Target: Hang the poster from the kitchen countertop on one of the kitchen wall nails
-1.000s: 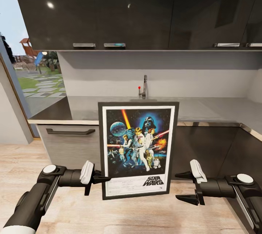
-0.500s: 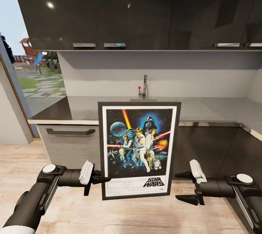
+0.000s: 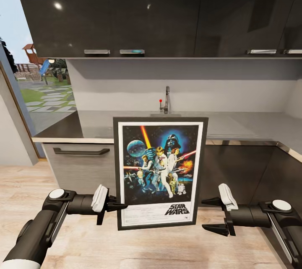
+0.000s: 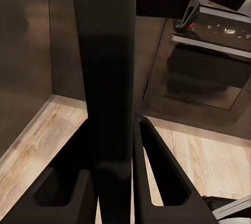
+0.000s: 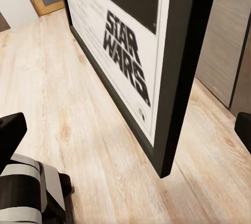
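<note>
The poster (image 3: 159, 172) stands upright in the middle of the frame, off the kitchen countertop (image 3: 251, 124), pinched at its lower left edge by the left gripper (image 3: 119, 206). The right gripper (image 3: 209, 214) sits wide open and holds nothing, just beside the lower right corner. The poster looks flat, stiff and light, so a second grip on its thin black frame would likely stop it swinging.
</note>
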Controlling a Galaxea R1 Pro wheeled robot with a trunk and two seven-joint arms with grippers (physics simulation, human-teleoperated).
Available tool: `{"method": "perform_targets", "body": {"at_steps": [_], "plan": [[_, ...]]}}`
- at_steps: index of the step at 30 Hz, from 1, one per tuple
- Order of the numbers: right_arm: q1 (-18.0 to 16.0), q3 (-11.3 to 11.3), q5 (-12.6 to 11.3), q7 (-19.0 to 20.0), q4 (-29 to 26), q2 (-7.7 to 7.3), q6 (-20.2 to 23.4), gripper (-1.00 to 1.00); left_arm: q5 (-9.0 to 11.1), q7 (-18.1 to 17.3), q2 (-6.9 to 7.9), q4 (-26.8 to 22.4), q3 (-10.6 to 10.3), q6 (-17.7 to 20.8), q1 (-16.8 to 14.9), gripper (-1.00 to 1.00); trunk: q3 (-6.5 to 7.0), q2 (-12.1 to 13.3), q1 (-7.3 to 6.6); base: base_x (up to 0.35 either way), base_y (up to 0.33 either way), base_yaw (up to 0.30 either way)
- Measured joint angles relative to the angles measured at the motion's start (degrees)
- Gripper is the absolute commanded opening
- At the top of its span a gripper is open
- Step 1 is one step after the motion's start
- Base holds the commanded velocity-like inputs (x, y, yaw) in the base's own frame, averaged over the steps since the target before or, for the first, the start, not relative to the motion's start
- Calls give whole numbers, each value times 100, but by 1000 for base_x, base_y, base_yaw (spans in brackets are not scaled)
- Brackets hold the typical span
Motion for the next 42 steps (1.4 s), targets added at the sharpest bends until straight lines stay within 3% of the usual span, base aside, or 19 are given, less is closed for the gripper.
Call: {"method": "perform_targets", "body": {"at_steps": [42], "plan": [[-86, 17, -18, -4, 7, 0, -3, 100, 16, -1, 8, -9, -8, 0, 0, -100, 0, 0, 0, 0, 0, 0]]}}
